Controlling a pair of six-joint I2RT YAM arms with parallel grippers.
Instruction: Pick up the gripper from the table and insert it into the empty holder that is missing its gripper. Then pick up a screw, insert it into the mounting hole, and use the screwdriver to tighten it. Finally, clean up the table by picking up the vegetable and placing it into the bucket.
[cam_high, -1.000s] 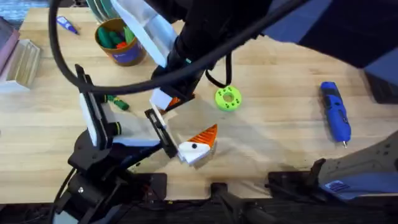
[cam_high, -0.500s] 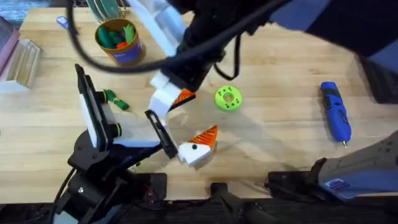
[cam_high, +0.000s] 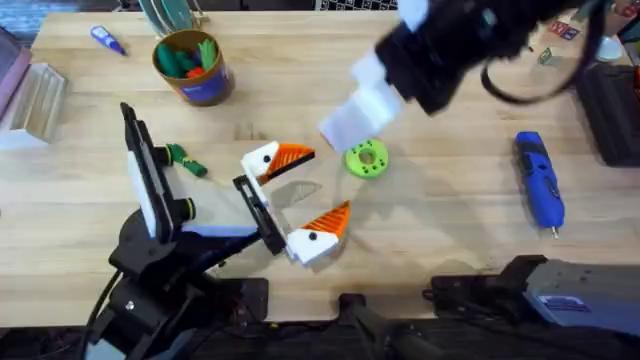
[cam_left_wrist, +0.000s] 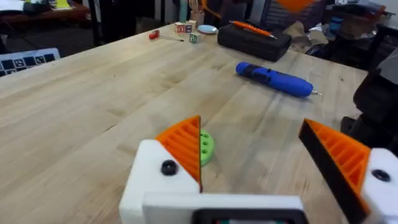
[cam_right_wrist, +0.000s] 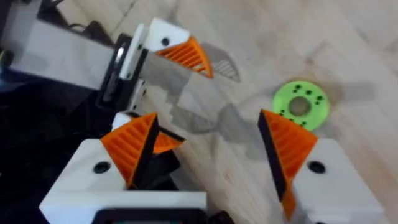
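Claw (cam_right_wrist: 205, 152) parted above tabletop; no legible writing.

Counter (cam_high: 450, 240): pale wood, visible grain, smooth satin finish.
Left gripper (cam_high: 295, 195): matt white plastic finger blocks; orange plastic pads (cam_left_wrist: 186, 143), ribbed.
Right gripper (cam_right_wrist: 205, 155): same white plastic and ribbed orange pads.
Screwdriver (cam_high: 538, 180): blue plastic body, slightly glossy, with thin metal bit.
Disc (cam_high: 367, 158): bright green plastic, matt, perforated.
Bucket (cam_high: 192, 68): orange-gold with blue band, smooth.
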